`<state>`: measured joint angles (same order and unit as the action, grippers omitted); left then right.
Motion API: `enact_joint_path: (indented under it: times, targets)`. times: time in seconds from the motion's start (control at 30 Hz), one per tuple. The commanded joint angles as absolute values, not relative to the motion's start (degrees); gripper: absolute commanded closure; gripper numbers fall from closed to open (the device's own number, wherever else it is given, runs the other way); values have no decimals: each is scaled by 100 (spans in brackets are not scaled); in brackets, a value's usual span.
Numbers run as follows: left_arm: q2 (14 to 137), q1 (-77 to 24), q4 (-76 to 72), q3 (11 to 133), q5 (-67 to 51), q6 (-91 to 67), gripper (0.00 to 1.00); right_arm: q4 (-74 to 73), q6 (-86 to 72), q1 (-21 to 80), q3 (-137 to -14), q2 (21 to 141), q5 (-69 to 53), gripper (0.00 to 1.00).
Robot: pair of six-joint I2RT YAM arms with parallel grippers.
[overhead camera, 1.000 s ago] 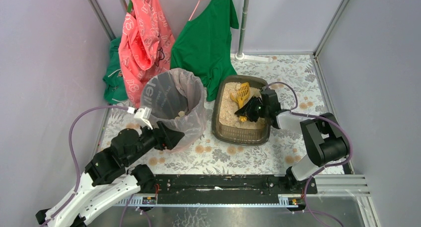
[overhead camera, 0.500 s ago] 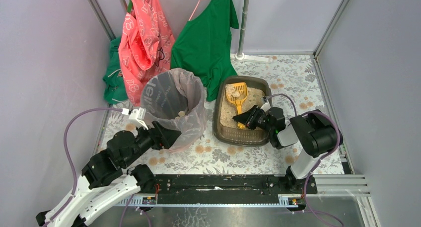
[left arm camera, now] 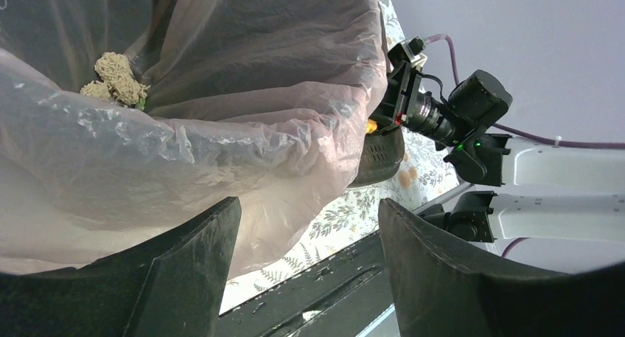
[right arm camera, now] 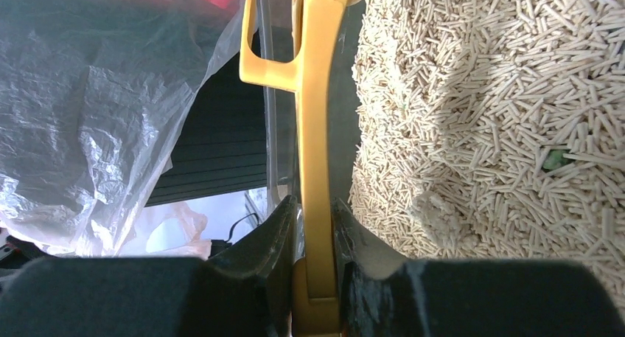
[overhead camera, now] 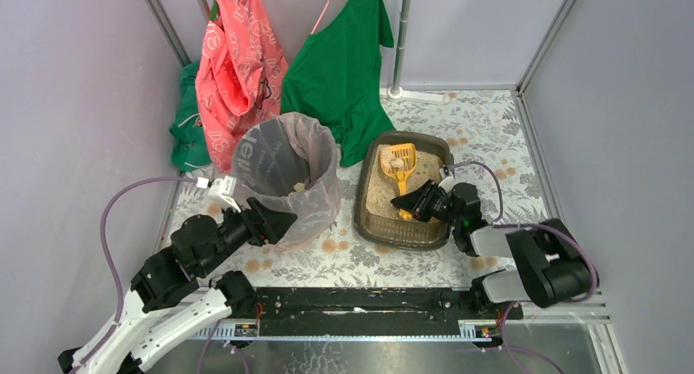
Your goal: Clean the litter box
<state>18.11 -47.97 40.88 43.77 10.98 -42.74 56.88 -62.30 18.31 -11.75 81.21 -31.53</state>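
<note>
The litter box [overhead camera: 399, 240], a dark shallow tray of beige pellet litter [right arm camera: 479, 94], sits right of centre on the floral floor. A yellow slotted scoop [overhead camera: 400, 161] lies over the litter, its head toward the far end with a pale clump on it. My right gripper [overhead camera: 412, 205] is shut on the scoop's handle [right arm camera: 315, 130], low at the box's near end. A grey clump [right arm camera: 440, 212] rests in the litter beside the right gripper [right arm camera: 313, 204]. My left gripper [overhead camera: 282, 223] stands open against the near side of the bagged bin [overhead camera: 286, 173], nothing between its fingers [left arm camera: 199, 248].
The bin's clear liner [left arm camera: 221, 130] holds a few beige clumps [left arm camera: 114, 75]. Pink and green clothes [overhead camera: 327, 63] hang at the back beside a metal stand pole [overhead camera: 401, 38]. A black rail [overhead camera: 368, 300] runs along the near edge. Grey walls enclose both sides.
My right arm has drawn back and risen a little. The scoop is still held, head toward the far end of the box. The left arm has hardly moved.
</note>
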Motion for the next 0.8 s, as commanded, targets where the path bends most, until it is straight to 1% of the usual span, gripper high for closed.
enact_joint_path:
  times: [0.0, 0.23, 0.43, 0.53, 0.67, 0.7, 0.77]
  targets:
    - [1879, -4827, 4102, 4602, 1171, -4264, 24, 3969, -5645, 1819, -1599, 7281, -2974, 100]
    - [1918, -4825, 4113, 4672, 1124, -4202, 24, 2477, -5475, 1819, -2053, 6398, -2857, 100]
    - [1865, -4830, 4113, 4659, 1095, -4192, 24, 1902, -5588, 1819, -1986, 5594, -2871, 100]
    - [1862, -4832, 4151, 4697, 1079, -4192, 24, 1661, -5758, 1804, -1872, 4968, -2893, 100]
    - [1834, -4827, 4213, 4695, 1065, -4229, 24, 908, -5744, 1701, -1750, 3901, -2614, 100]
    - [1818, -4830, 4218, 4674, 1042, -4254, 24, 921, -5819, 1697, -1633, 3717, -2551, 100]
    - [1789, -4833, 4202, 4603, 1005, -4317, 24, 1412, -6085, 1696, -1249, 3672, -2733, 100]
